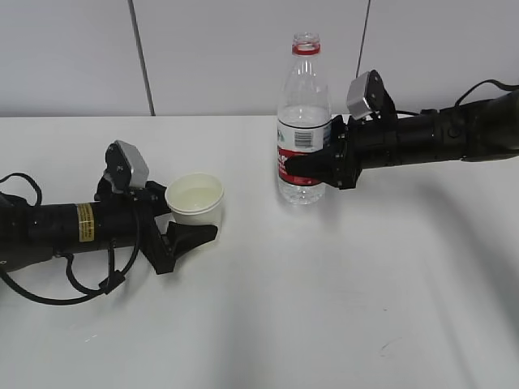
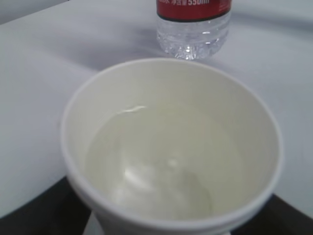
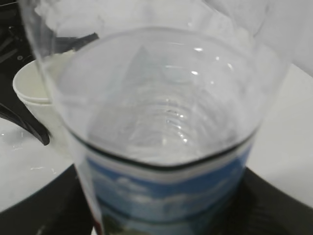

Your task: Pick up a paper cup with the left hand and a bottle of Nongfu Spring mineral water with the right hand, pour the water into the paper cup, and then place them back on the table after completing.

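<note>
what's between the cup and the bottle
Only bare table lies between the cup and the bottle, clearest in the exterior view.

The left hand [image 1: 190,223] is seen at the lower left of the exterior frame, its black arm laid nearly level from the left edge, a yellow sticker carried on the forearm and a grey camera block raised above the wrist. Its two fingers [image 1: 192,235] are spread apart. The right hand [image 1: 304,166] is reached in from the right edge at mid-height, its arm held almost horizontal, a grey-white block tilted above the wrist. Its fingers [image 1: 302,164] are around the bottle.
</note>
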Controlling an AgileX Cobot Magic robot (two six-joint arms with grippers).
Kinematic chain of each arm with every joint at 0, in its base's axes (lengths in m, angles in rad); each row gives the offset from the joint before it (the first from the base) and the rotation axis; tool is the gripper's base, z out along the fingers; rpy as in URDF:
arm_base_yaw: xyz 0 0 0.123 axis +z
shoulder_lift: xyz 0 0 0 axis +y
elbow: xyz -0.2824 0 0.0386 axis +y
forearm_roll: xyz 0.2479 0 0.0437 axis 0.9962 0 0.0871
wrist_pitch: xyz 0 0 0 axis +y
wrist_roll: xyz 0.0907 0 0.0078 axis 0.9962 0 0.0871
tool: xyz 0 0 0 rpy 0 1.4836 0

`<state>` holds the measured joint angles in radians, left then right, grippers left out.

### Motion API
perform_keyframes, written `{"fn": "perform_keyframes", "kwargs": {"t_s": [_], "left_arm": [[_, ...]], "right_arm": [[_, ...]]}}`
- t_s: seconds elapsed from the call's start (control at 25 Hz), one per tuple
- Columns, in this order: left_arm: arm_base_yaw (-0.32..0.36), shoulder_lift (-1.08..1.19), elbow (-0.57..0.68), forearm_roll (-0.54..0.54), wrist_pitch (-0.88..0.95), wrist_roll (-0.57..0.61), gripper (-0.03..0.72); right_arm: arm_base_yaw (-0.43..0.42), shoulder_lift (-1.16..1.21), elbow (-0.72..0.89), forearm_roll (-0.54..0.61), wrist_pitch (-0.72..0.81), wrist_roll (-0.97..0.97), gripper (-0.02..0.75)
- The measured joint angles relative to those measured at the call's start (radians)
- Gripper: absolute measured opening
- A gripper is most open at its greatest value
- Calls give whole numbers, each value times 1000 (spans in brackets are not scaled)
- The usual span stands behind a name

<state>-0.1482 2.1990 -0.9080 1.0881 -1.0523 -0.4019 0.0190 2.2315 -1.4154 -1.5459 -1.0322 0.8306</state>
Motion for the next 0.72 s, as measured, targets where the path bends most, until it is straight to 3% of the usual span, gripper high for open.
{"fn": "perform_keyframes", "kwargs": {"t_s": [0.24,0.72], "left_arm": [[0,-15,0,40,59,-20,502],[8,-66,41,116,174,-167,507]], "right_arm": [[0,0,0,4,0,-12,472],[0,26,0,14,-2,-67,472]]}}
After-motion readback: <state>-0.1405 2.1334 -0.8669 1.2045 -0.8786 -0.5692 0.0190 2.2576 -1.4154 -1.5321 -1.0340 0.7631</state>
